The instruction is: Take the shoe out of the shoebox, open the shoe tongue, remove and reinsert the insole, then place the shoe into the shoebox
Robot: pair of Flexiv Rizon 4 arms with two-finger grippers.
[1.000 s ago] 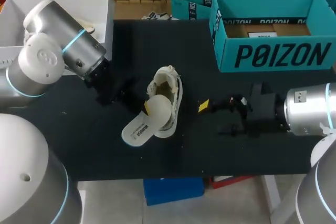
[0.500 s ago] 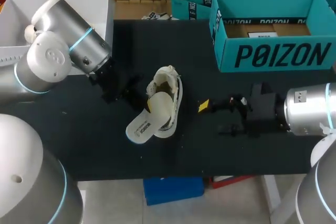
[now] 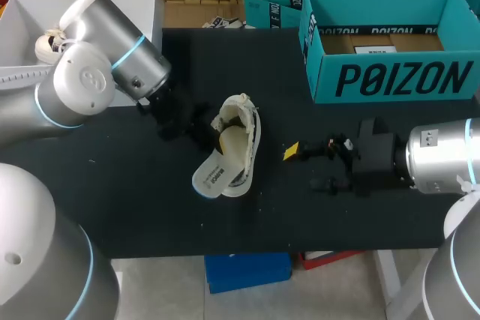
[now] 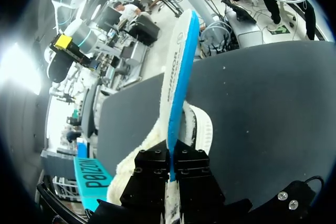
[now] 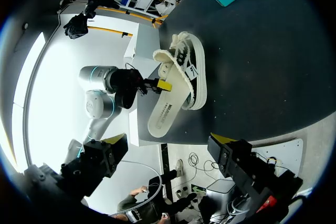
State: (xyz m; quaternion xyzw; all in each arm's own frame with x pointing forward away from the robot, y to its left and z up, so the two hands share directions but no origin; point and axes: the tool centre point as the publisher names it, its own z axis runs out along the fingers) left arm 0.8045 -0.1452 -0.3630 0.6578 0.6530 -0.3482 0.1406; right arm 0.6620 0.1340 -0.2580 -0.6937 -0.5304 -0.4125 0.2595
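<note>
- Desk [image 3: 315,215]: black top, carrying every item below.
- Left arm [image 3: 97,73]: silver, coming in from the left side and reaching toward the middle of the desk.
- Right arm [image 3: 442,159]: silver, coming in from the right side and lying low over the desk, well apart from the shoe.
- Shoebox [image 3: 390,80]: teal, open-topped, standing at the far right of the desk. No shoe is inside it.
- Shoe [image 3: 246,119]: cream with dark detail and a fuzzy edge. It lies on the desk near the middle, outside the shoebox and well apart from it.
- Insole [image 3: 214,174]: pale on top with a blue edge. One end sits in the shoe's opening; the other sticks out toward the near edge of the desk.
- Left end effector [image 4: 171,162]: fingers closed tight on the insole, one on each face. It holds the insole edge-on, just beside the shoe's opening.
- Right end effector [image 5: 169,141]: fingers spread wide and holding nothing. It points toward the shoe across bare desk.
</note>
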